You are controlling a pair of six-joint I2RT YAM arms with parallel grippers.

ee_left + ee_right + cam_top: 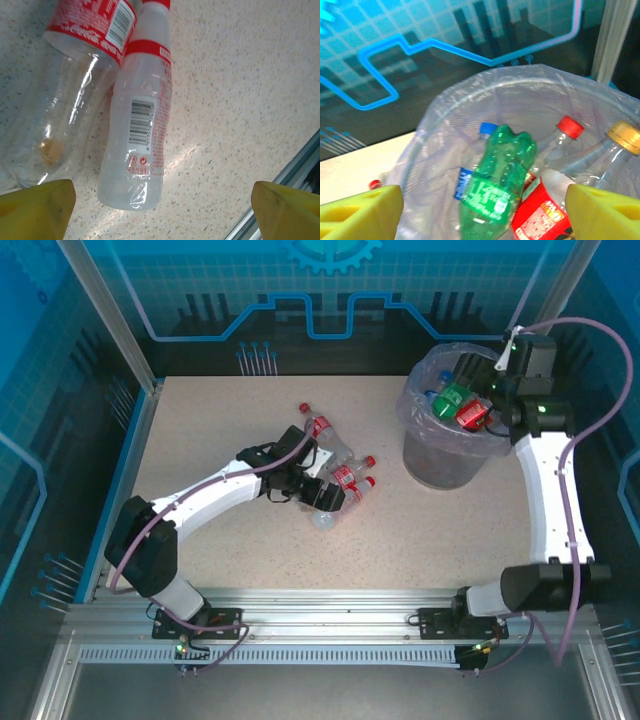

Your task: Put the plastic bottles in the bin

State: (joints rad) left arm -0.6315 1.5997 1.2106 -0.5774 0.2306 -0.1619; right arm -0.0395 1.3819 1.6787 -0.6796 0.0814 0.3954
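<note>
Three clear bottles with red caps lie mid-table: one (327,432) further back, two (349,479) side by side. My left gripper (316,493) hovers open over the bases of that pair. In the left wrist view its yellow fingers (35,210) flank a white-labelled bottle (137,125), with a red-labelled bottle (75,85) beside it; neither is touched. The grey bin (455,430) with its pale-purple bag (470,95) holds a green bottle (497,190), a blue-labelled one (470,175), a red-labelled one (540,212) and others. My right gripper (482,215) hangs open over it, holding nothing.
A metal rail (330,605) runs along the table's near edge, close to the left gripper (160,215). Blue panelled walls (330,300) enclose the back and sides. A gold-capped bottle (625,137) leans at the bin's right side.
</note>
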